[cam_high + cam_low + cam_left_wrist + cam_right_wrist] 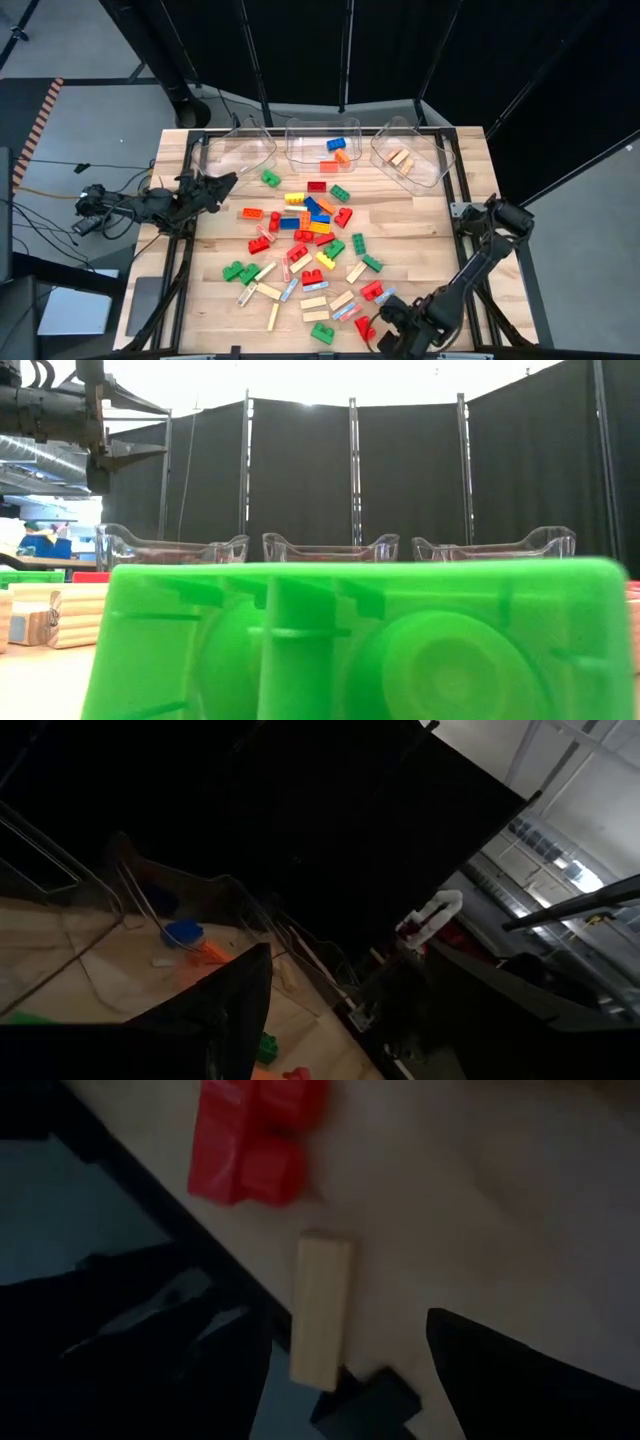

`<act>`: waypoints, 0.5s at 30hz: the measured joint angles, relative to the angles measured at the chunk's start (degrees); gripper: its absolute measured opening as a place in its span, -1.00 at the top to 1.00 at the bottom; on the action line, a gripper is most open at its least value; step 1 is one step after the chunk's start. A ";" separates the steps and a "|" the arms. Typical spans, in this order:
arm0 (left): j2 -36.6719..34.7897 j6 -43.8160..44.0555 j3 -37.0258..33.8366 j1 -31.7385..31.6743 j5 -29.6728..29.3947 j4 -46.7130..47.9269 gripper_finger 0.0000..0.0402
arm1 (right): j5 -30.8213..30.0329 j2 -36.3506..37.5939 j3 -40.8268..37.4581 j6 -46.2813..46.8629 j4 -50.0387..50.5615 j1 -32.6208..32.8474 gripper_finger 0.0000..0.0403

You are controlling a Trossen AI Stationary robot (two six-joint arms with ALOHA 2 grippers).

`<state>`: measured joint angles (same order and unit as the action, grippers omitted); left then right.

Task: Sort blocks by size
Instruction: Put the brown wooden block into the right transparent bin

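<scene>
Green brick (pixel 360 640); right tool (pixel 385 325) low, spread.

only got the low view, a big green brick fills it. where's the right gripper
Observer: The right gripper is at the table's near edge, over a red brick and a tan wooden bar.
Operator: holding anything
Observer: No, its fingers are open, the bar lying between them.
Operator: whats in the bins
Observer: The middle bin has blue and orange bricks, the right bin has wooden bars, and the left bin looks empty.
</scene>
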<state>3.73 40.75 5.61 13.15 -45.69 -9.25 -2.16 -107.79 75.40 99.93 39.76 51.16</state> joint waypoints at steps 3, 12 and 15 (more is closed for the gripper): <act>0.00 0.24 0.00 0.00 0.09 0.03 -0.34 | -0.15 -1.16 0.22 1.09 -1.23 1.21 -0.37; 0.01 0.24 0.00 0.00 0.10 0.00 -0.34 | -1.63 -7.65 5.49 -2.42 2.38 1.68 -0.25; 0.00 0.26 0.00 0.00 0.11 -0.15 -0.34 | -3.11 -8.64 7.06 -3.38 3.88 1.71 -0.20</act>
<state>3.73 41.01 5.61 13.15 -45.58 -9.40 -5.27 -116.43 82.45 96.54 43.63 52.86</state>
